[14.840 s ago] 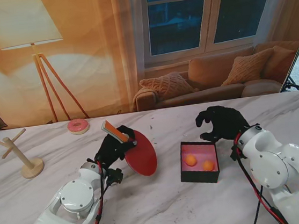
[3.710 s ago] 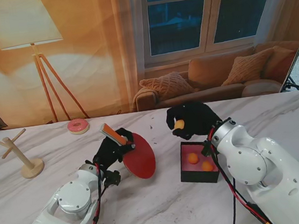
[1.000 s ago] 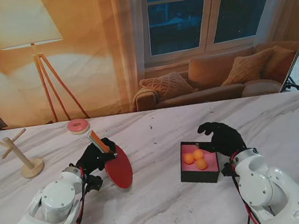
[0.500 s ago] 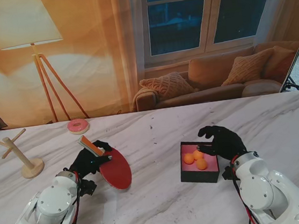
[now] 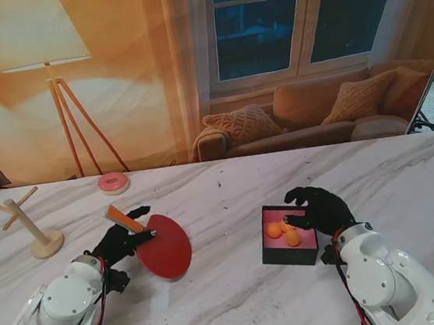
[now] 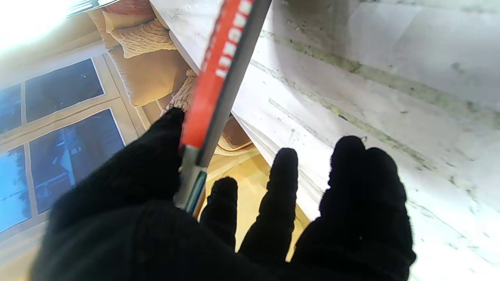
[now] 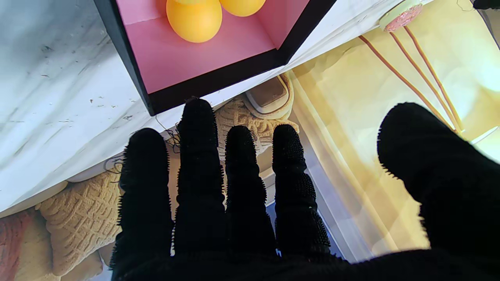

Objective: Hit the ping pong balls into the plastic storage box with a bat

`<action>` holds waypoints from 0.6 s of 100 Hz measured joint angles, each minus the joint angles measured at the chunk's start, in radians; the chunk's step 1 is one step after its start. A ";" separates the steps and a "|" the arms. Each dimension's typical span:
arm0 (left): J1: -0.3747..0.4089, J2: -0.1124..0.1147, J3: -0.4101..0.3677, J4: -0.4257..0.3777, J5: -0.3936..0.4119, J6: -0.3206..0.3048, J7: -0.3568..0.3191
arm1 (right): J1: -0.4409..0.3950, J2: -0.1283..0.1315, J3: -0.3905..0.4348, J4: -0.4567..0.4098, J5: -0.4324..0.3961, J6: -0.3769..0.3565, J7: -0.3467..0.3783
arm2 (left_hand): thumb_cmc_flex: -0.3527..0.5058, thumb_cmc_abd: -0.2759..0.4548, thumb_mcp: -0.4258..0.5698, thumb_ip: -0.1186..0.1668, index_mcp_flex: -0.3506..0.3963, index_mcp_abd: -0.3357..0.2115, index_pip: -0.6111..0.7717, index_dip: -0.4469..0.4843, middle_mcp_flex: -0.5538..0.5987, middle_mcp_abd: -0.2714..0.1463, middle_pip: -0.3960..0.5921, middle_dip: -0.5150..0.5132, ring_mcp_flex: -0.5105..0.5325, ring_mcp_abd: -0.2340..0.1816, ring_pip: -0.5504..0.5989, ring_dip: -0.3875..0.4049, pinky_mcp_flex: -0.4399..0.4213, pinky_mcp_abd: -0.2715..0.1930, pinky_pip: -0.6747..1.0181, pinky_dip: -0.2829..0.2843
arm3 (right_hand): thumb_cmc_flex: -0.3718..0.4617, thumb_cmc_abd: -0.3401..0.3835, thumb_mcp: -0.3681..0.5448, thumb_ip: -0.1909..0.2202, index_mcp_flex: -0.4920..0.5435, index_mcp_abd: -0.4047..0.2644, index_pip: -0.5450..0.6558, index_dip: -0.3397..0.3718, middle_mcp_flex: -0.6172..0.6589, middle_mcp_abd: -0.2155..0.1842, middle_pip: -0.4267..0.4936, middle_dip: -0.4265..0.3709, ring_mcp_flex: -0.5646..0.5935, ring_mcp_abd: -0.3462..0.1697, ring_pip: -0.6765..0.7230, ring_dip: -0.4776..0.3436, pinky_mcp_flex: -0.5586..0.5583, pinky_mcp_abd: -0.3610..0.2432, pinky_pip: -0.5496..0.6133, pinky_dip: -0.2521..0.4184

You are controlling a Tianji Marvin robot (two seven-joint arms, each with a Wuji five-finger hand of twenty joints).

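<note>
The bat (image 5: 163, 251) has tipped flatter in the left hand (image 5: 118, 240)'s grip; the right hand (image 5: 316, 208) hovers spread beside the box (image 5: 279, 256).

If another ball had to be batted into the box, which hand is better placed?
Left. The left hand holds the bat; the right hand is empty, fingers spread beside the box.

warm backdrop: floor lamp (image 5: 31, 42), dark window (image 5: 306, 15), cushioned sofa (image 5: 314, 120).
</note>
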 measured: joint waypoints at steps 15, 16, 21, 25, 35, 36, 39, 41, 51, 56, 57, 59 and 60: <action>0.015 0.010 -0.026 -0.010 0.025 0.003 -0.060 | -0.001 0.000 -0.002 -0.003 0.010 0.001 0.007 | -0.017 -0.010 -0.051 0.000 -0.054 0.052 -0.053 -0.029 -0.048 -0.022 -0.021 -0.021 -0.037 -0.025 -0.078 -0.023 -0.110 -0.028 -0.085 -0.046 | 0.000 0.000 0.000 0.000 0.000 0.000 0.000 0.000 0.000 0.000 0.000 0.000 0.000 0.000 0.000 0.000 0.000 0.000 0.001 0.000; 0.016 0.011 -0.028 -0.011 0.027 0.004 -0.065 | -0.002 0.000 -0.002 -0.004 0.011 0.001 0.007 | -0.018 -0.010 -0.062 0.000 -0.054 0.059 -0.059 -0.032 -0.056 -0.022 -0.044 -0.024 -0.037 -0.025 -0.079 -0.024 -0.110 -0.028 -0.086 -0.047 | 0.000 0.000 0.000 0.000 0.000 0.000 0.000 0.000 0.000 0.000 0.000 0.000 0.000 0.000 0.000 0.000 0.000 0.000 0.001 0.000; 0.022 0.016 -0.037 -0.018 0.036 0.014 -0.085 | -0.004 0.000 -0.002 -0.008 0.019 0.001 0.009 | -0.028 -0.010 -0.082 -0.006 -0.054 0.085 -0.072 -0.039 -0.062 -0.022 -0.040 -0.026 -0.037 -0.033 -0.084 -0.024 -0.118 -0.035 -0.095 -0.048 | 0.000 0.000 0.000 0.000 0.000 0.000 0.000 0.000 0.000 0.000 0.000 0.000 0.000 0.000 0.000 0.000 0.000 0.000 0.001 0.000; 0.028 0.019 -0.041 -0.024 0.038 0.024 -0.087 | -0.005 0.000 -0.002 -0.011 0.023 0.001 0.010 | -0.039 -0.010 -0.098 -0.008 -0.054 0.108 -0.073 -0.041 -0.062 -0.022 -0.040 -0.026 -0.037 -0.033 -0.088 -0.024 -0.120 -0.035 -0.098 -0.048 | 0.000 0.000 0.000 0.000 0.000 0.000 0.000 0.000 0.000 0.000 0.000 0.000 0.000 0.000 0.000 0.000 0.000 0.000 0.001 0.000; 0.039 0.020 -0.049 -0.027 0.037 0.038 -0.055 | -0.007 0.000 -0.003 -0.017 0.023 0.001 0.011 | -0.047 -0.010 -0.136 -0.009 -0.052 0.135 -0.074 -0.045 -0.062 -0.022 -0.040 -0.026 -0.037 -0.033 -0.088 -0.021 -0.120 -0.035 -0.098 -0.048 | 0.000 0.000 0.000 0.000 0.000 0.000 0.000 0.000 0.000 0.000 0.000 0.000 0.000 0.000 0.000 0.000 0.000 0.000 0.002 0.000; 0.040 0.020 -0.049 -0.027 0.037 0.039 -0.049 | -0.007 0.000 -0.003 -0.018 0.022 0.001 0.011 | -0.047 -0.010 -0.136 -0.009 -0.051 0.141 -0.074 -0.045 -0.062 -0.022 -0.040 -0.026 -0.037 -0.033 -0.087 -0.021 -0.120 -0.035 -0.098 -0.048 | 0.000 0.000 0.000 0.000 0.000 0.000 0.000 0.000 0.000 0.000 0.000 0.000 0.000 0.000 0.000 0.000 0.000 0.000 0.002 0.000; 0.043 0.019 -0.051 -0.027 0.038 0.039 -0.032 | -0.007 0.000 -0.004 -0.018 0.022 0.001 0.011 | -0.047 -0.010 -0.136 -0.009 -0.043 0.141 -0.074 -0.045 -0.062 -0.022 -0.040 -0.026 -0.037 -0.033 -0.085 -0.021 -0.120 -0.035 -0.098 -0.048 | 0.000 0.000 0.000 0.000 0.000 0.000 0.000 0.000 0.000 0.000 0.000 0.000 0.000 0.000 0.000 0.000 0.000 0.000 0.002 0.000; 0.045 0.019 -0.052 -0.027 0.039 0.039 -0.023 | -0.007 0.000 -0.005 -0.018 0.022 0.001 0.011 | -0.047 -0.008 -0.142 -0.009 -0.035 0.141 -0.070 -0.045 -0.062 -0.022 -0.041 -0.026 -0.037 -0.033 -0.081 -0.020 -0.120 -0.035 -0.094 -0.048 | 0.000 0.000 0.000 0.000 0.000 0.000 0.000 0.000 0.000 0.000 0.000 0.000 0.000 0.000 0.000 0.000 0.000 0.000 0.002 0.000; 0.053 0.015 -0.063 -0.027 0.055 0.039 -0.007 | -0.005 0.001 -0.010 -0.018 0.022 0.004 0.017 | -0.043 -0.002 -0.165 -0.009 -0.014 0.140 -0.048 -0.014 -0.061 -0.009 -0.041 -0.026 -0.037 -0.033 -0.077 -0.017 -0.120 -0.035 -0.089 -0.045 | 0.000 0.000 0.000 0.000 0.000 0.000 0.000 0.000 0.000 0.001 0.000 0.000 0.000 0.000 0.000 0.000 0.000 0.000 0.002 0.000; 0.056 0.014 -0.067 -0.027 0.060 0.039 0.000 | -0.004 0.001 -0.012 -0.018 0.022 0.007 0.024 | -0.023 0.018 -0.190 -0.009 0.035 0.127 -0.009 0.010 -0.061 -0.006 -0.038 -0.026 -0.037 -0.033 -0.074 -0.016 -0.120 -0.035 -0.085 -0.045 | 0.000 0.000 0.000 0.000 0.000 0.000 0.000 0.000 0.000 0.001 0.000 0.000 0.000 0.000 0.000 0.000 0.000 0.000 0.002 0.000; 0.057 0.013 -0.067 -0.026 0.061 0.039 0.003 | -0.004 0.001 -0.012 -0.018 0.022 0.008 0.025 | -0.018 0.026 -0.191 -0.010 0.036 0.126 0.000 0.015 -0.060 -0.006 -0.040 -0.026 -0.037 -0.033 -0.072 -0.016 -0.120 -0.035 -0.084 -0.045 | 0.000 0.000 0.000 0.000 0.000 0.000 0.000 0.000 0.000 0.001 0.000 0.000 0.000 0.000 0.000 0.000 0.000 0.000 0.002 0.000; 0.058 0.013 -0.067 -0.026 0.064 0.039 0.009 | -0.004 0.001 -0.012 -0.019 0.022 0.009 0.027 | -0.009 0.030 -0.197 -0.010 0.059 0.115 0.012 0.026 -0.060 -0.001 -0.035 -0.026 -0.037 -0.033 -0.068 -0.016 -0.119 -0.035 -0.082 -0.045 | 0.000 0.000 0.000 0.000 0.000 0.000 0.000 0.000 0.000 0.001 0.000 0.000 0.000 0.000 0.000 0.000 0.000 0.000 0.002 0.000; 0.058 0.012 -0.067 -0.025 0.064 0.038 0.013 | -0.004 0.001 -0.012 -0.019 0.022 0.009 0.028 | -0.004 0.039 -0.202 -0.010 0.058 0.115 0.019 0.041 -0.055 0.004 -0.042 -0.026 -0.037 -0.033 -0.067 -0.016 -0.118 -0.035 -0.081 -0.045 | 0.000 0.000 0.000 0.000 0.000 0.000 0.000 0.000 0.000 0.001 0.000 0.000 0.000 0.000 0.000 0.000 0.000 0.000 0.002 0.000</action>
